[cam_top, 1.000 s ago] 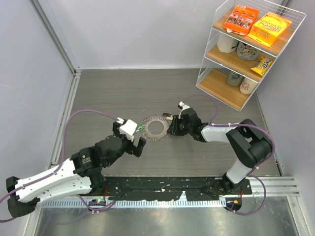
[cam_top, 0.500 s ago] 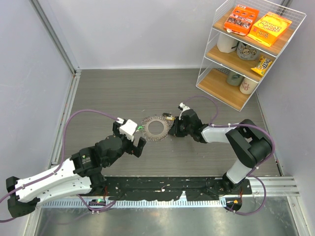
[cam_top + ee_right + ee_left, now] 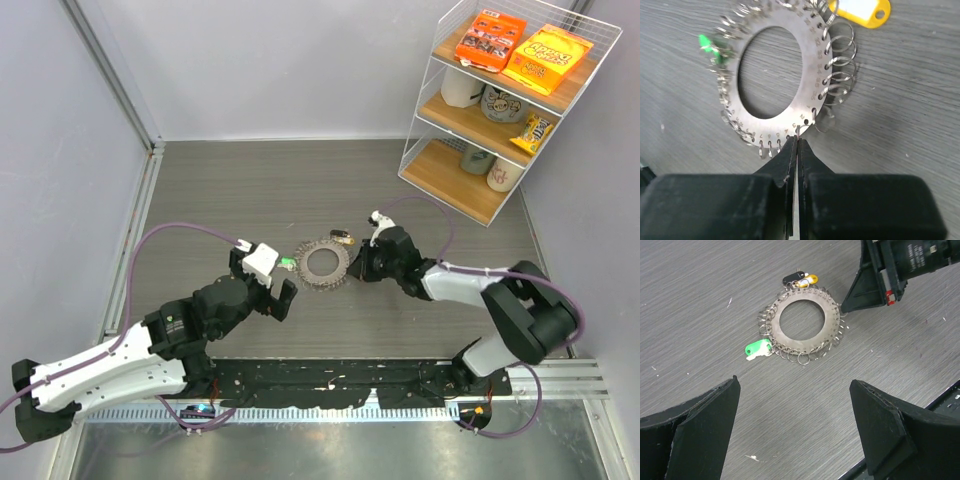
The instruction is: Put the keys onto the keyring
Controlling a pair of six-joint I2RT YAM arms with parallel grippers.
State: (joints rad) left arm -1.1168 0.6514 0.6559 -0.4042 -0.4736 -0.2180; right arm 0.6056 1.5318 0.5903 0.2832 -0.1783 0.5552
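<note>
The keyring (image 3: 305, 266) is a flat metal disc with a wide hole, lying on the grey table and fringed with several small wire rings. It also shows in the left wrist view (image 3: 830, 320) and the right wrist view (image 3: 812, 65). A green tag (image 3: 759, 348) hangs at its left edge. A yellow tag (image 3: 808, 279) and a black tag (image 3: 792, 277) hang at its far edge. My right gripper (image 3: 797, 142) is shut on one small wire ring at the disc's right rim (image 3: 352, 270). My left gripper (image 3: 795, 385) is open and empty, near-left of the disc (image 3: 262, 285).
A white wire shelf (image 3: 420, 150) stands at the back right with orange boxes, cups and a snack bag. A metal rail (image 3: 135, 200) runs along the left wall. The arms' black base rail (image 3: 330, 385) lies along the near edge.
My right arm has swung its elbow out to the right, and the keyring has slid slightly right with the gripper. My left arm has not moved.
</note>
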